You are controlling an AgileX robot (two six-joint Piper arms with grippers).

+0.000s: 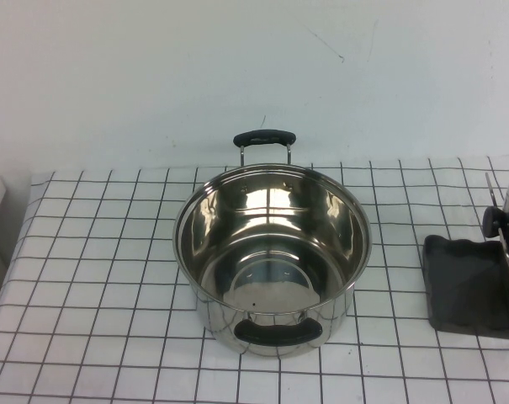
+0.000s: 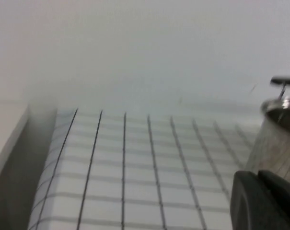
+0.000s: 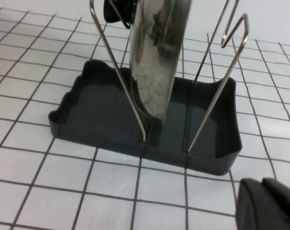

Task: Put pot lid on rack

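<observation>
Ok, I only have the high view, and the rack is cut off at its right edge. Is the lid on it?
Observer: Yes, the lid stands on edge in the rack.
Operator: Is the right gripper holding it?
Observer: No, the right gripper is clear of the lid, just outside the rack's rim.
Operator: And the left gripper?
Observer: The left gripper is over the table, beside the pot.

No legible text or labels anywhere.
</observation>
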